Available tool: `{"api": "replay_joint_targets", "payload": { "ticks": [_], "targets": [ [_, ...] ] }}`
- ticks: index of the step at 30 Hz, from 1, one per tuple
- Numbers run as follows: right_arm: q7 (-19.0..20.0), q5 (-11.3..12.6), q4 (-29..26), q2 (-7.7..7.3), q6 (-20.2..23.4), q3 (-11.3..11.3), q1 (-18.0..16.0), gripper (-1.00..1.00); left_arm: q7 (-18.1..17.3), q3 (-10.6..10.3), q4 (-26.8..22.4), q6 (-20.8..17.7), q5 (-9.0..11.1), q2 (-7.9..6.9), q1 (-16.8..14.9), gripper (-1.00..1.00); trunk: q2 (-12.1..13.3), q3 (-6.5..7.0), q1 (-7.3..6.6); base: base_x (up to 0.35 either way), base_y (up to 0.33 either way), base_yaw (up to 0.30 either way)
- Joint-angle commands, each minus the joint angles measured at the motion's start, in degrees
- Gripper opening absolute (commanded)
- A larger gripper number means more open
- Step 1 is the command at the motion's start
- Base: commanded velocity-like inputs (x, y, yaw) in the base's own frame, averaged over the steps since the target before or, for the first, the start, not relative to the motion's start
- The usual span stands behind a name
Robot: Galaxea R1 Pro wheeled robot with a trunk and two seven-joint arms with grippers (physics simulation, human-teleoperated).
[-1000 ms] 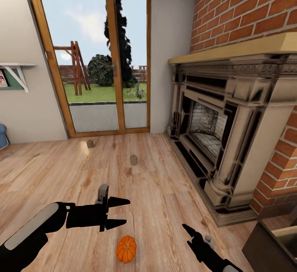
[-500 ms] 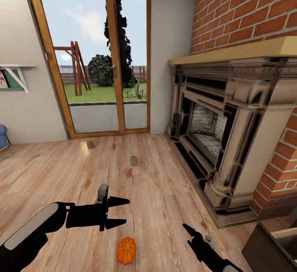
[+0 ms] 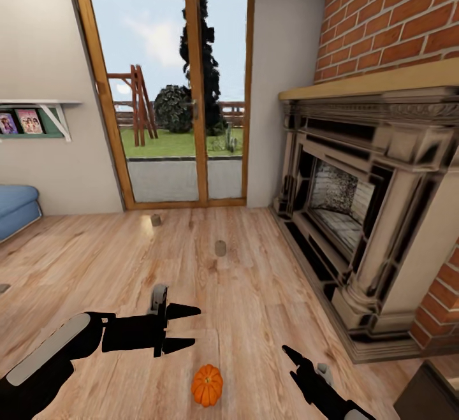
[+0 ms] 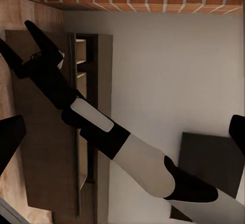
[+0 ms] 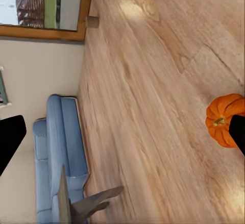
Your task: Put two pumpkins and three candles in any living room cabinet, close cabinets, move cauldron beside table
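**Head view: pumpkin on the floor between two empty jaws**

Head view shows the left jaws [image 3: 179, 329] spread and holding nothing, fingers pointing across the wooden floor [image 3: 255, 305]. The right jaws [image 3: 297, 364] are low at the frame's edge; whether they are spread cannot be told there, though the right wrist view shows both fingers far apart. An orange pumpkin [image 3: 207, 385] sits on the floor between the two jaws, just below the left ones. Two candles [image 3: 220, 248] [image 3: 155, 220] stand well beyond the left jaws, toward the glass door [image 3: 172, 88]. A fireplace [image 3: 357, 216] stands beyond the right jaws.
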State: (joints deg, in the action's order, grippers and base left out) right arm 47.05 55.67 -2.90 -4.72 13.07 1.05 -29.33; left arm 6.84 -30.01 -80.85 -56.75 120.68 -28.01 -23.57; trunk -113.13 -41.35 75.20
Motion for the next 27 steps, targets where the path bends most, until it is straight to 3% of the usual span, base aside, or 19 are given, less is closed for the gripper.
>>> {"api": "replay_joint_targets", "payload": {
  "ticks": [1, 21, 27],
  "targets": [
    [0.1, 0.3, 0.0, -0.02, 0.6, 0.1, 0.0, 1.00, 0.5, -0.1, 0.0, 0.0, 0.6, -0.03, -0.1, 1.00, 0.0, -0.06, 0.00, 0.085, 0.086, 0.189],
    [0.1, 0.3, 0.0, -0.01, 0.6, 0.1, 0.0, 1.00, 0.5, -0.2, 0.0, 0.0, 0.6, -0.03, -0.1, 1.00, 0.0, -0.06, 0.00, 0.014, 0.022, 0.013],
    [0.1, 0.3, 0.0, -0.01, 0.5, 0.1, 0.0, 1.00, 0.5, -0.2, 0.0, 0.0, 0.6, -0.03, -0.1, 1.00, 0.0, -0.06, 0.00, 0.092, 0.133, 0.217]
  ]
}}
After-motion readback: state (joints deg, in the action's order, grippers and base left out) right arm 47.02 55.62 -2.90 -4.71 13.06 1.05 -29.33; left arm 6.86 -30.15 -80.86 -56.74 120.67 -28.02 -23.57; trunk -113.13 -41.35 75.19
